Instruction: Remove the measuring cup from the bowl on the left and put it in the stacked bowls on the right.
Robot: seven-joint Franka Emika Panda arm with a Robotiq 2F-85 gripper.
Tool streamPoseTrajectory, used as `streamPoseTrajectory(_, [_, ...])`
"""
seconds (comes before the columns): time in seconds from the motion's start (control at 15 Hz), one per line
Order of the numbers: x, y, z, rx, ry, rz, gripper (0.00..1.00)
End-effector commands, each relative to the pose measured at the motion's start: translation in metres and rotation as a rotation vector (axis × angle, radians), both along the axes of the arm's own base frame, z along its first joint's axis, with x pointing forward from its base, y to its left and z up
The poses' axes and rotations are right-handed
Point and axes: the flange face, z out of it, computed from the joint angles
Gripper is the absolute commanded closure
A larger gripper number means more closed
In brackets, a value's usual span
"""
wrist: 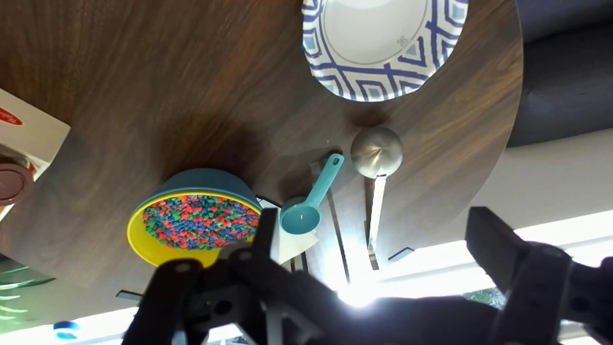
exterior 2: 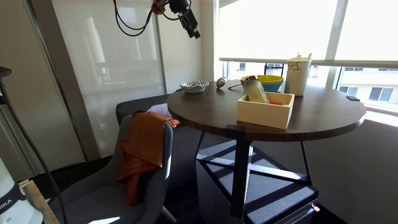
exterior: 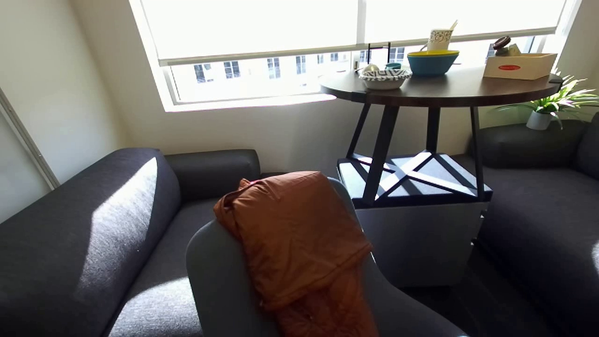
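The teal measuring cup (wrist: 300,219) lies beside the stacked bowls, its handle pointing away from the window in the wrist view. Its handle also shows in an exterior view (exterior 2: 234,86). The stacked bowls, yellow inside blue (wrist: 203,179), hold red, blue and green bits; they also show in both exterior views (exterior: 431,65) (exterior 2: 274,87). A white bowl with blue pattern (wrist: 376,79) looks empty inside as far as the wrist view shows; it also stands at the table edge (exterior: 385,83) (exterior 2: 194,88). My gripper (wrist: 376,227) is open and empty, high above the table (exterior 2: 193,33).
A metal ladle (wrist: 377,152) lies between the patterned bowl and the measuring cup. A wooden box (exterior 2: 264,112) with items stands on the round table (exterior 2: 211,105). A tall paper cup with sticks (exterior 2: 297,77) stands by the stacked bowls. A chair carries an orange jacket (exterior: 299,234).
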Motion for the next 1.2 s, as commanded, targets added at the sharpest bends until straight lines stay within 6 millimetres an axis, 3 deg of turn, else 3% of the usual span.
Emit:
streamPoseTrajectory(0.0, [0.0, 0.001, 0.001, 0.0, -0.001, 0.001, 0.0])
streamPoseTrajectory(0.47, [0.071, -0.038, -0.066, 0.035, -0.002, -0.147, 0.0])
streamPoseTrajectory(0.8, [0.115, -0.061, -0.102, 0.012, -0.035, -0.247, 0.0])
streamPoseTrajectory(0.93, [0.124, -0.07, -0.115, 0.01, -0.007, -0.269, 0.0])
streamPoseTrajectory(1.0, [0.108, -0.068, -0.112, 0.002, -0.005, -0.24, 0.0])
streamPoseTrajectory(1.13, [0.117, -0.073, -0.122, -0.006, 0.004, -0.252, 0.0])
